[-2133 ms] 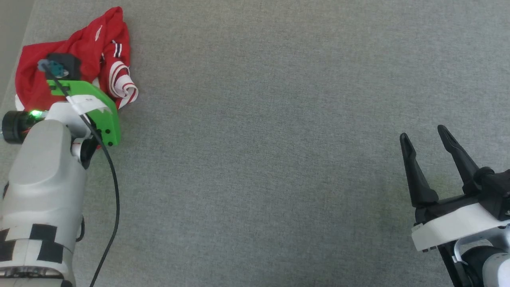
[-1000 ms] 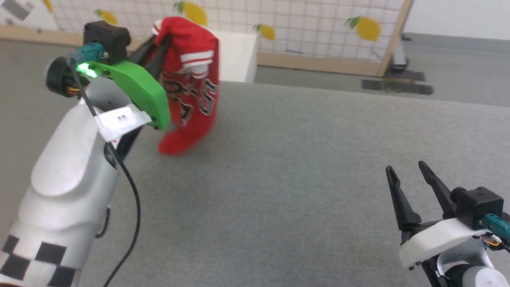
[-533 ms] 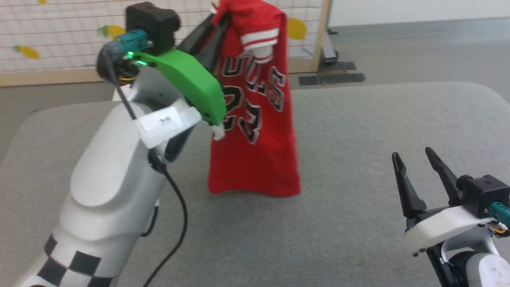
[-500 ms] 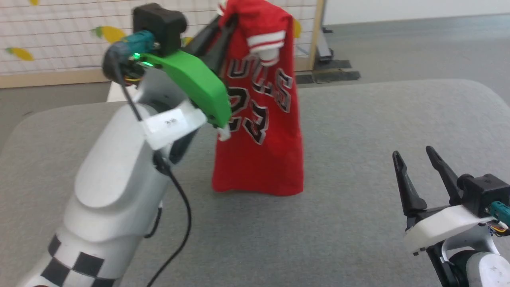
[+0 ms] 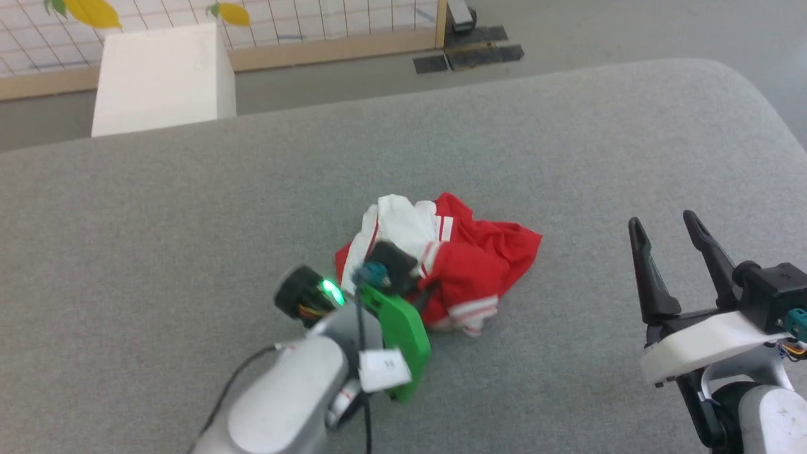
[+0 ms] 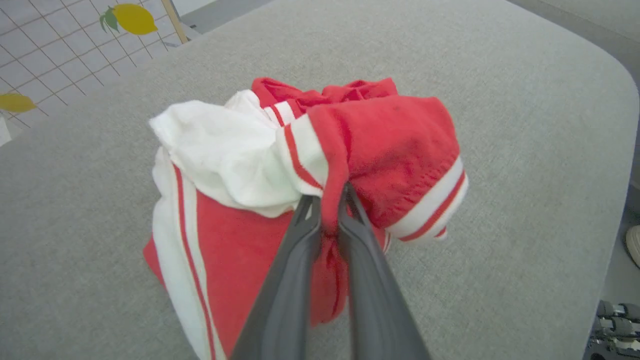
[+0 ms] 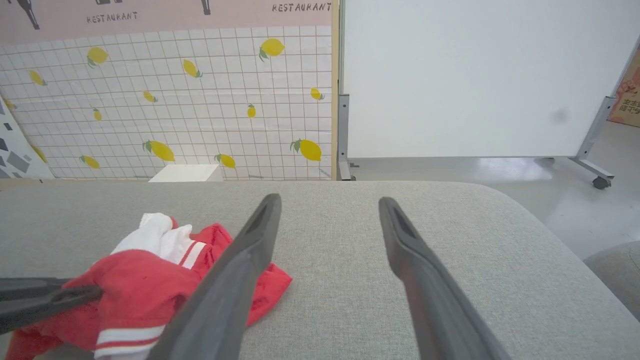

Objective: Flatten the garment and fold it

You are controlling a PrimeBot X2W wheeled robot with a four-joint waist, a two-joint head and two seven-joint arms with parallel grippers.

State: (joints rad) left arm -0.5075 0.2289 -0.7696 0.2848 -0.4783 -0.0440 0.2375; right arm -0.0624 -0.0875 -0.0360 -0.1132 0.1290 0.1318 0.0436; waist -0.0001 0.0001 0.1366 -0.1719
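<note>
The garment point(image 5: 466, 258), a red jersey with white sleeves and striped trim, lies in a crumpled heap in the middle of the grey table point(image 5: 189, 208). My left gripper point(image 6: 327, 192) is shut on a bunched red fold of the garment point(image 6: 395, 145), low over the heap. In the head view its fingers show past the left wrist's green bracket point(image 5: 397, 328). The right gripper point(image 5: 662, 222) stands open and empty to the right of the heap, well apart from it. In the right wrist view the right gripper point(image 7: 330, 201) is open above bare table, with the garment point(image 7: 140, 290) at lower left and the left gripper's fingers point(image 7: 50, 300) in it.
A white box point(image 5: 157, 75) stands on the floor beyond the table's far edge, before a lemon-patterned grid partition point(image 5: 328, 16). The table's far right corner point(image 5: 725, 82) is rounded. A whiteboard on wheels point(image 7: 475, 75) stands behind.
The left gripper has come down from holding the garment hanging upright, so the garment now lies heaped on the table, still gripped. The head camera has tilted downward. The right gripper stays open.
</note>
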